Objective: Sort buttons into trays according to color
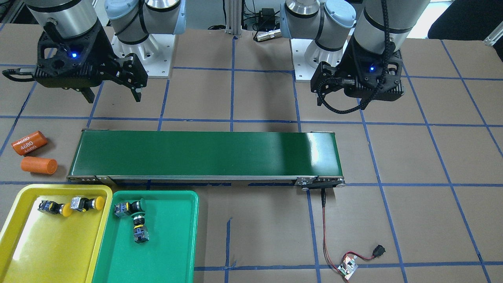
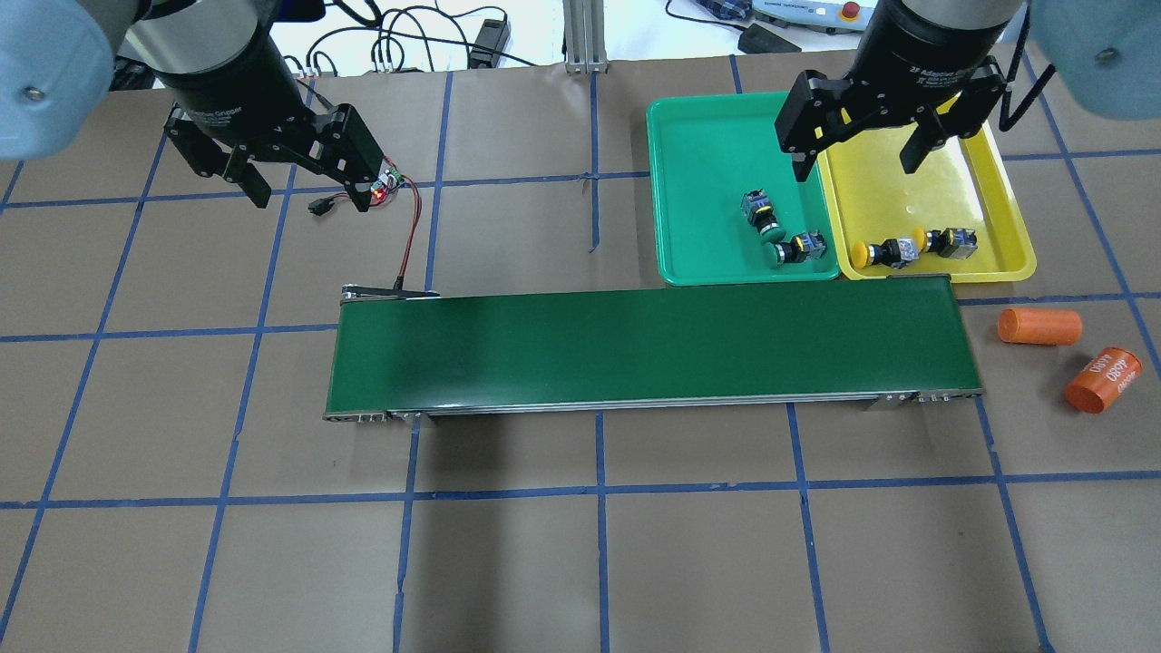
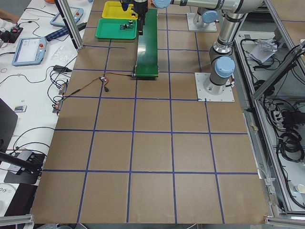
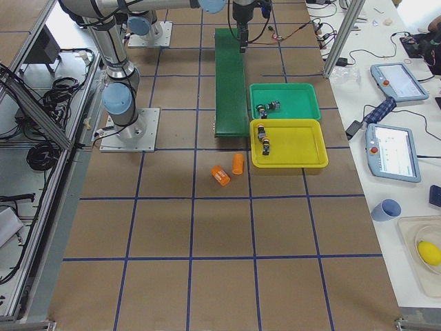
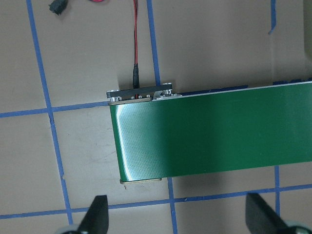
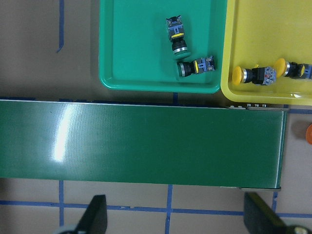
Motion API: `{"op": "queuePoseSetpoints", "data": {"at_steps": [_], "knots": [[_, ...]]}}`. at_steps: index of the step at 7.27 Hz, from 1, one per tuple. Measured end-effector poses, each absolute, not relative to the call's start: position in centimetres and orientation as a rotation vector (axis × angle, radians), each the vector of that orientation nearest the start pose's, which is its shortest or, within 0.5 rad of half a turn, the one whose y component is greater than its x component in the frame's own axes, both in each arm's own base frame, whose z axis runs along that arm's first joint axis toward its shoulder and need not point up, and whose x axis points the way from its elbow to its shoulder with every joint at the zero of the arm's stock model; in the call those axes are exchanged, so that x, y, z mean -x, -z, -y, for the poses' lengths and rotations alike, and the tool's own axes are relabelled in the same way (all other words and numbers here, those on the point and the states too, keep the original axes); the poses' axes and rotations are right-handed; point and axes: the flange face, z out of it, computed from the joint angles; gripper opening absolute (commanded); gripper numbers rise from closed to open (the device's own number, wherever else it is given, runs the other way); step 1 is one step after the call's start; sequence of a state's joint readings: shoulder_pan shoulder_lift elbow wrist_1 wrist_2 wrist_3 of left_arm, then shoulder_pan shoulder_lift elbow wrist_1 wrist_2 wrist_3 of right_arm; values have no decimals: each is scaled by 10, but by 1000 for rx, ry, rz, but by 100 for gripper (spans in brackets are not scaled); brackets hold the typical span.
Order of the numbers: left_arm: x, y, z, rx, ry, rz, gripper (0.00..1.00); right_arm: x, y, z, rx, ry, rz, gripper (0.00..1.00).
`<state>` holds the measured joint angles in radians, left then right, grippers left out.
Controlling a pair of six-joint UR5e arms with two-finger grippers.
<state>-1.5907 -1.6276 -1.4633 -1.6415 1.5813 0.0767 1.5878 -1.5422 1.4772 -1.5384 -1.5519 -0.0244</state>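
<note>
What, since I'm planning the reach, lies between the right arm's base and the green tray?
The dark-green conveyor belt crosses between the base and the green tray, plus a strip of taped table; the front-facing view shows it.

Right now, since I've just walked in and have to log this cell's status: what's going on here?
Nothing is being handled at this moment. Both green buttons lie in the green tray, and both yellow buttons lie in the yellow tray, so the sorting looks done. The left end effector and the right end effector hang raised and open, holding nothing.
</note>
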Motion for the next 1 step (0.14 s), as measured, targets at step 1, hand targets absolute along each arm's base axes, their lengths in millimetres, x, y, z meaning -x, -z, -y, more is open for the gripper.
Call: {"op": "queuePoseSetpoints", "data": {"at_steps": [1], "knots": [[143, -503, 511, -152, -39, -3130, 100, -144, -517, 503, 61, 48, -3117, 100]]}}
